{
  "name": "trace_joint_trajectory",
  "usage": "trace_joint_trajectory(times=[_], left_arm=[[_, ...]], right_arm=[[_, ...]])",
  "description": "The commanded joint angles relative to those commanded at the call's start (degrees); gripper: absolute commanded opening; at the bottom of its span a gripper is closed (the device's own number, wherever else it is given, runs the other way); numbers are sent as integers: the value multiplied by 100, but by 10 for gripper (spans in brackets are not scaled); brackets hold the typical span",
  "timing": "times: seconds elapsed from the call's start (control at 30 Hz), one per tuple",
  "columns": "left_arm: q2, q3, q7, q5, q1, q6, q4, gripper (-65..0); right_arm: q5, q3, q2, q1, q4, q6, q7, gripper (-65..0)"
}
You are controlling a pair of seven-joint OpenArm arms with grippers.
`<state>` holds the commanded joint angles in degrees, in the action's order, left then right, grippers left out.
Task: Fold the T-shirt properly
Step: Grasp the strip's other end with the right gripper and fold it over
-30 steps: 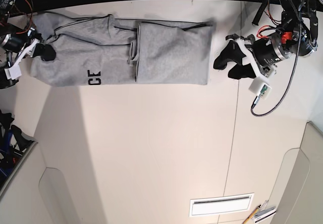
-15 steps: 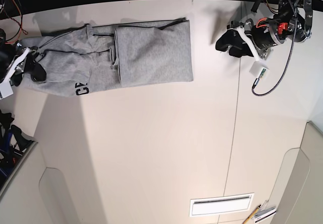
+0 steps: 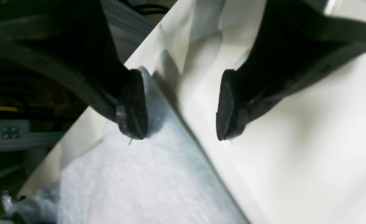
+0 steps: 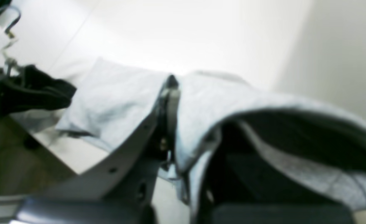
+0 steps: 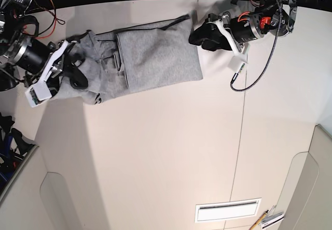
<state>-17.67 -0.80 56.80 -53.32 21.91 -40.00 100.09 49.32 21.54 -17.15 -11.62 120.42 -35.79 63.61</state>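
Right gripper [image 5: 72,72] clamped on shirt [image 5: 155,54]; left gripper [image 3: 178,105] gaping at hem — could miss the edge, dragging fabric crooked.

White table [image 5: 155,157] under grey T-shirt [image 5: 155,54], seemingly folded

Left gripper [image 3: 179,105]: jaws apart, nothing between the two black fingertips [image 3: 133,105]. The T-shirt [image 3: 145,186], heather-grey, fills the frame from centre toward 7 o'clock; its straight edge runs diagonally from 11 to 5 o'clock. The 9 o'clock fingertip sits over the cloth; contact unclear. The white table [image 3: 310,140] occupies the 3 o'clock half.
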Motion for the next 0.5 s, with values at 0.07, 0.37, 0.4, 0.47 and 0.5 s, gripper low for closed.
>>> trace_joint_trajectory(times=[0.07, 0.37, 0.4, 0.47, 0.5], left_arm=[[92, 50, -7, 44, 0, 0, 0, -258], [483, 59, -7, 170, 0, 0, 0, -258], [496, 59, -11, 173, 0, 0, 0, -258], [501, 59, -22, 177, 0, 0, 0, -258], [498, 59, -22, 177, 0, 0, 0, -258]], right_arm=[[-313, -391, 0, 85, 2, 2, -20, -650], [-1515, -2098, 7, 538, 7, 114, -326, -650], [-1598, -2299, 7, 590, 7, 136, -343, -650], [-1729, -2693, 35, 673, 9, 157, -380, -650], [-1832, -2889, 87, 721, 7, 166, -385, -650]])
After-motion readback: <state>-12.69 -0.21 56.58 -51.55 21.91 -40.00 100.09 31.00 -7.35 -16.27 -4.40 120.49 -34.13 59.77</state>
